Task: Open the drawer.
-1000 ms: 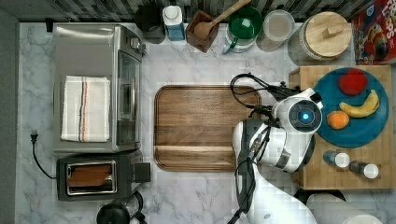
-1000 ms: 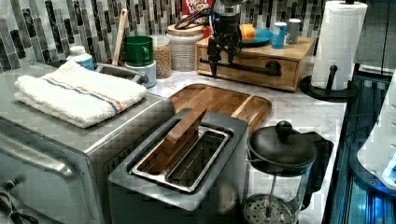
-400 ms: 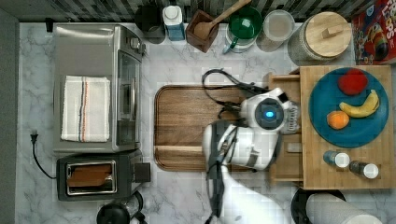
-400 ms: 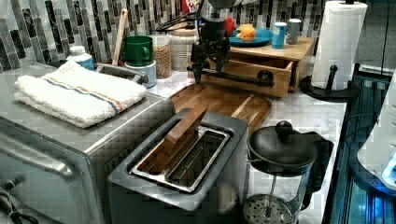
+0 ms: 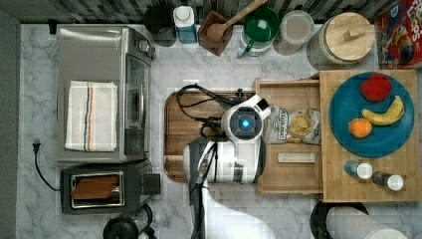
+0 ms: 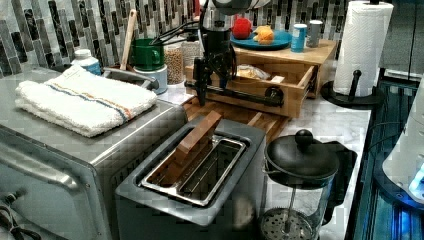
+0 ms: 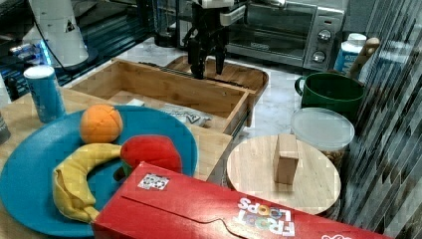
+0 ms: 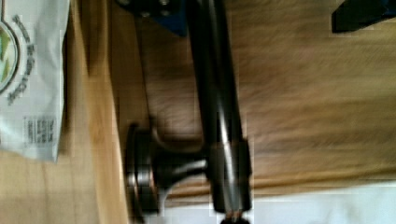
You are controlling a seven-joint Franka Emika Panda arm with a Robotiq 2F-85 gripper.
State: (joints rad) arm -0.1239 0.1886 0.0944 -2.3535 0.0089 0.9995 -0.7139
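Drawer (image 5: 291,172) pulled well out of its bamboo box (image 5: 368,191), over the dark wooden tray (image 5: 179,134) on the marble tabletop (image 5: 219,67). Tool (image 6: 200,89) open at the black bar handle (image 6: 240,94). Chip bag (image 5: 291,125) lies inside the drawer.

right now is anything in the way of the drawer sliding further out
Nothing visible blocks it. The drawer is already pulled well out, its handle overhanging the dark tray, which lies flat below it. The gripper is at the handle, and the tray's surface ahead is bare.
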